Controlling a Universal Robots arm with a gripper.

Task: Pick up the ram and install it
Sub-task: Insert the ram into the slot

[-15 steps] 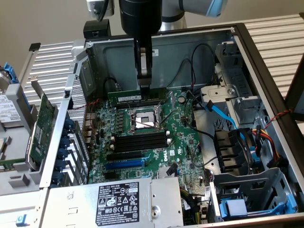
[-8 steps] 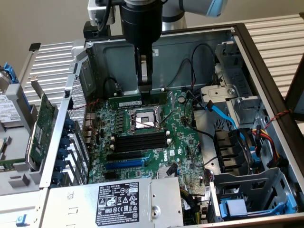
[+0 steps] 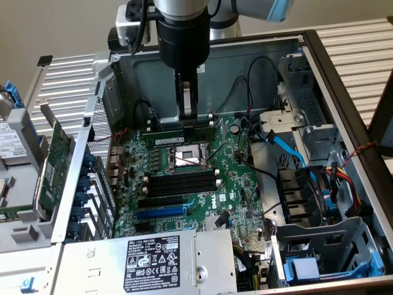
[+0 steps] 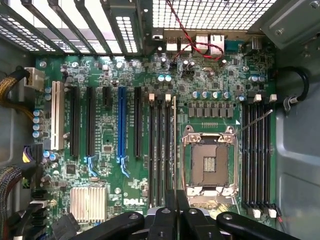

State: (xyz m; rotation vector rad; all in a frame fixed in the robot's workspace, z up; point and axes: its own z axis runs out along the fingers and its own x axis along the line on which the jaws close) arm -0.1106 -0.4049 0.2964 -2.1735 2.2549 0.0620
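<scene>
The computer case (image 3: 245,67) is lying open, its motherboard (image 3: 239,184) occupying the exterior view's centre. The gripper (image 3: 187,117) is hanging at upper centre, fingers clamping the ram (image 3: 164,129), which is sitting level along the memory slots (image 3: 184,131), directly above the CPU socket (image 3: 187,157) in frame.

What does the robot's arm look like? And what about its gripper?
The arm is a shiny silver tube with a light blue cap. It ends in a fat black cylinder, and a black cable loops beside it. The gripper has slim black fingers. In the wrist view its black parts look rounded, like knuckles.
</scene>
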